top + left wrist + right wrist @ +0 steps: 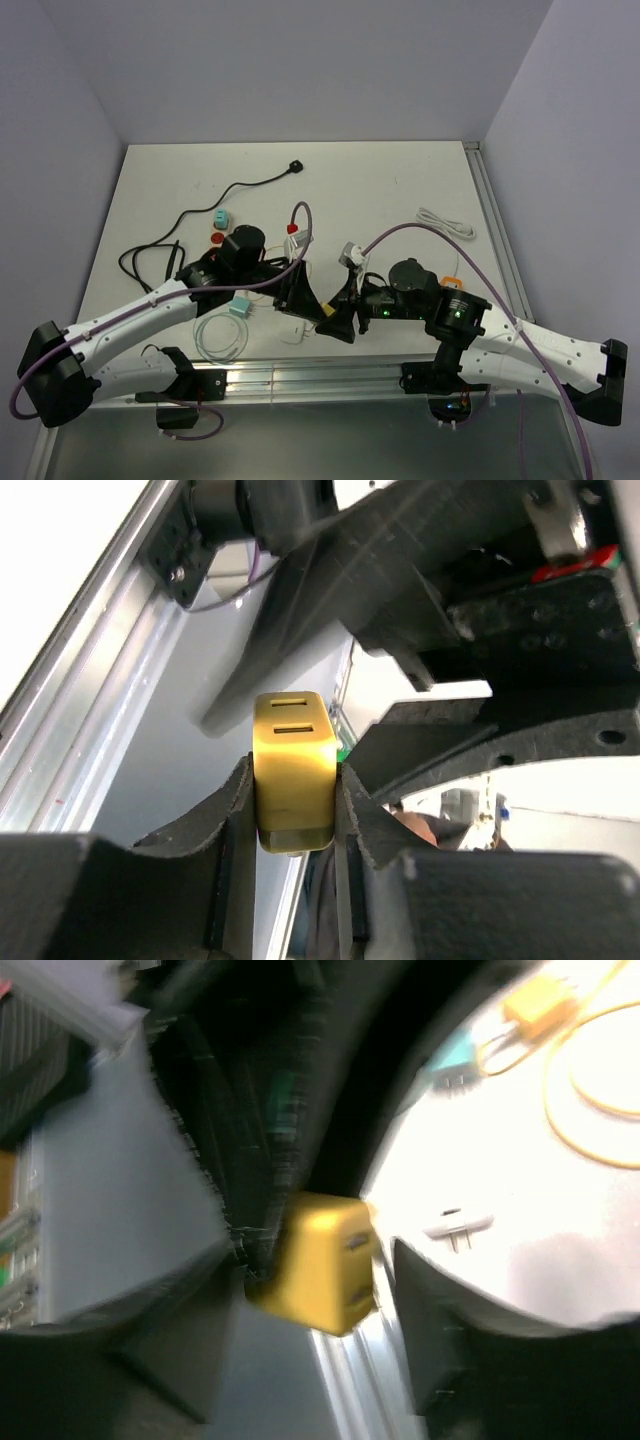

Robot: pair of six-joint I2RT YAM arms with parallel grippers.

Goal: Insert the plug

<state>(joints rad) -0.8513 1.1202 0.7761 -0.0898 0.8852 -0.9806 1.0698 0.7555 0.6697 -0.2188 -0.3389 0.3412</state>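
Two arms met well above the near edge of the white table (400, 180). Left gripper (293, 780) was clamped on a yellow two-slot adapter block (292, 742), one finger pressed to each side and the slotted end sticking out past the fingertips. The block hung off the surface, above the aluminium rail (300, 378). Right gripper (318, 1295) stood with fingers apart around the same block, with a gap showing on one side, gripping nothing. A small white two-prong plug (455, 1228) lay loose on the table near by.

Risks, as judged:
- Only the block's rear part was gripped, so a push on the slot face could pivot it or drive it back through the fingers.
- The grippers were crowded, and a slight misjudged move could knock fingers together or pry the block loose. Dropped there, it might hit the rail or go over the edge.
- The right wrist view was blurred, so alignment was hard to trust.

Surface: cluttered, with a black cable (240, 185), a white coiled cable (445, 222), a teal plug (240, 307) and a thin white loop (220, 337).

Room: plain pale walls (300, 70) on three sides.
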